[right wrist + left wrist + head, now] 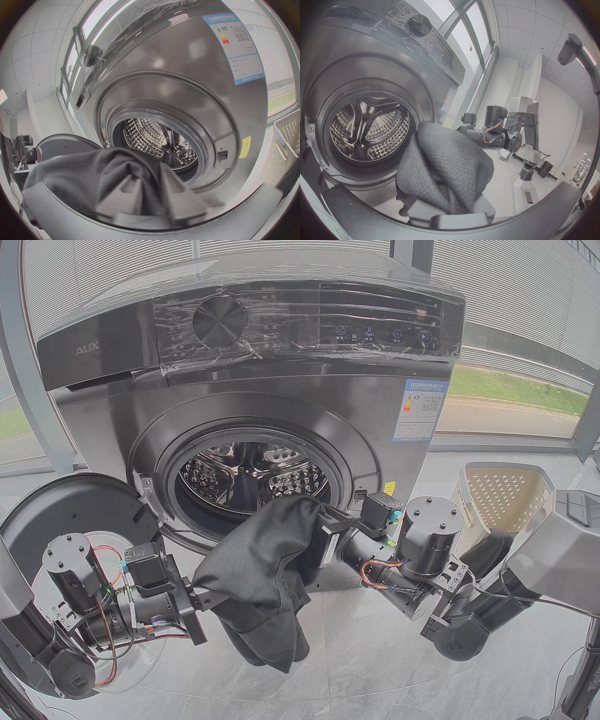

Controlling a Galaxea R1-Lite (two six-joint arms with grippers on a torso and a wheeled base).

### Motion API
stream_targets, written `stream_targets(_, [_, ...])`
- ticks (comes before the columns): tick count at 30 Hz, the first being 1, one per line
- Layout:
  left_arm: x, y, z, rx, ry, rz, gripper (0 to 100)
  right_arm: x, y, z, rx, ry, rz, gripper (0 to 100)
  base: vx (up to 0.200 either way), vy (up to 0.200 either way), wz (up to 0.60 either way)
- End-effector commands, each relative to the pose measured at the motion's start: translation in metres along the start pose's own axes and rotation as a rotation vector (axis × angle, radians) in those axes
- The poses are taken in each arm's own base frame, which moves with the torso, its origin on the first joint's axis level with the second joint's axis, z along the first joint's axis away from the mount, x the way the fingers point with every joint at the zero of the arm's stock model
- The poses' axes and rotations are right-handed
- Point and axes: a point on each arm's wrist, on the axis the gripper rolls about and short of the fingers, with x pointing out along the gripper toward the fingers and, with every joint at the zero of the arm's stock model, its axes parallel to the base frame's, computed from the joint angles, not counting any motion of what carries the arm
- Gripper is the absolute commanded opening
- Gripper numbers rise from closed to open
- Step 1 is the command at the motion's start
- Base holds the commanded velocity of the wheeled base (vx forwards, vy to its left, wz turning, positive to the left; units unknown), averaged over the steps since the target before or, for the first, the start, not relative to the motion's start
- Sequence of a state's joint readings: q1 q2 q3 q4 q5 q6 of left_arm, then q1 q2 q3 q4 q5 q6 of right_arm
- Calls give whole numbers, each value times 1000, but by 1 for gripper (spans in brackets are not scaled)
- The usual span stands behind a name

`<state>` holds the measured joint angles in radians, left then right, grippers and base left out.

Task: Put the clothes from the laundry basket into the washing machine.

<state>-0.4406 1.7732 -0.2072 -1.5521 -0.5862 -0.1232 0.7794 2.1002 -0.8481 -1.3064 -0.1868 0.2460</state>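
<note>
Black garment in grip of left claw and right claw, before washing machine.

Both arms were black. Left arm and right arm had round joint caps ringed with screws, orange cable loops and boxy wrist cameras. Grey angular shell at 3 o'clock.

My left claw is clamped on the dark garment, forearm low and pointing right. My right claw grips the same garment higher up, wrist pointing left toward the other.
</note>
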Motion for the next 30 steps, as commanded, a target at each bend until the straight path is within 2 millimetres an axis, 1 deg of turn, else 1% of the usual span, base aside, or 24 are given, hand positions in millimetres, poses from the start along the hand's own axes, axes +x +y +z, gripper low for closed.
stream_targets(1, [2,2,2,5,-10,6,0,-2,-1,-8,-3,25,-1,100,0,0,0])
stream_targets(4, [2,3,3,8,-17,9,0,-7,-1,-13,-10,55,0,100,0,0,0])
stream_targets(5, [4,5,6,13,-28,23,0,-14,-2,-19,-21,92,0,100,0,0,0])
stream_targets(6, [4,5,6,13,-28,23,0,-14,-2,-19,-21,92,0,100,0,0,0])
stream_targets(7, [5,8,8,18,-41,68,0,-22,-5,-23,-38,121,2,100,0,0,0])
stream_targets(9, [5,12,9,17,-55,128,0,-33,-13,-19,-59,141,-16,100,0,0,0])
stream_targets(10, [5,12,9,15,-56,134,0,-35,-14,-18,-59,142,-19,100,0,0,0])
stream_targets(11, [5,15,11,16,-66,159,0,-42,-19,-11,-65,140,-34,100,0,0,0])
stream_targets(12, [5,15,11,17,-68,163,0,-44,-21,-10,-67,137,-40,100,0,0,0])
stream_targets(13, [7,20,10,21,-68,187,0,-49,-31,3,-71,111,-68,100,0,0,0])
stream_targets(15, [7,23,9,25,-68,210,0,-53,-36,11,-78,92,-85,100,0,0,0])
stream_targets(16, [7,25,10,20,-75,240,0,-59,-42,17,-85,87,-102,100,0,0,0])
stream_targets(17, [6,26,10,19,-77,251,0,-62,-45,17,-87,91,-111,100,0,0,0])
stream_targets(18, [6,27,11,18,-82,270,0,-71,-51,16,-90,116,-124,100,0,0,0])
stream_targets(22, [0,30,12,-21,-92,306,0,-96,-63,6,-43,190,-54,100,0,0,0])
stream_targets(24, [-1,34,12,-38,-101,347,0,-104,-69,5,-13,186,-33,100,0,0,0])
stream_targets(25, [0,36,12,-40,-104,369,0,-105,-72,6,3,163,-29,100,0,0,0])
stream_targets(26, [1,38,11,-39,-104,393,0,-105,-73,11,22,103,-22,100,0,0,0])
stream_targets(28, [2,40,9,-25,-98,400,0,-103,-73,14,30,62,-14,100,0,0,0])
stream_targets(29, [2,40,9,-25,-98,400,0,-103,-73,14,30,62,-14,100,0,0,0])
stream_targets(30, [2,40,6,-21,-83,407,0,-102,-77,8,26,80,-27,100,0,0,0])
